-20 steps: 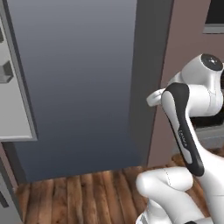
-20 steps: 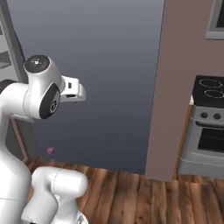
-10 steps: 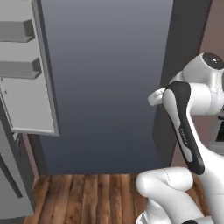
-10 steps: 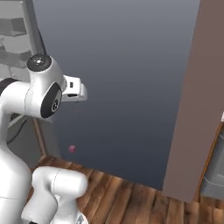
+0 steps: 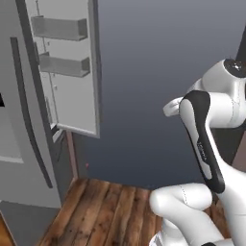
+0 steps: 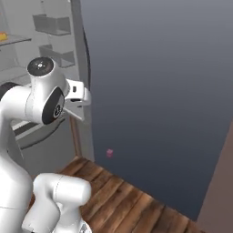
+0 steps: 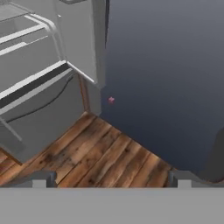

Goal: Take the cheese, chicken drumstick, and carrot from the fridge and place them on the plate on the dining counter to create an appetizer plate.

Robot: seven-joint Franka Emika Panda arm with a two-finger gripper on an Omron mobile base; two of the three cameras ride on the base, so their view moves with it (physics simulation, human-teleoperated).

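The fridge (image 5: 62, 72) is standing open at the upper left of the left base view. Its door, with two grey bins, is swinging out toward the middle of the picture. A dark handle (image 5: 31, 110) is running down the grey front at the left edge.

In the right base view the fridge (image 6: 50, 41) is sitting at the upper left, behind the robot's white arm. A small bit of yellow-orange food (image 6: 3, 36) is lying on a shelf at the far left edge. It is too small to tell which food it is.

A big dark grey wall (image 6: 159, 91) is filling the middle and right of the right base view. A tiny pink spot (image 6: 109, 153) is showing low on it. A wood floor (image 5: 96, 206) is lying along the bottom of the left base view.

In the hand view the gripper (image 7: 111, 179) is at the bottom of the picture. Its two tips are standing far apart, one at the lower left and one at the lower right. The gripper is wide open and is holding nothing. It is hanging over the wood floor, near the bottom of the fridge at the upper left.
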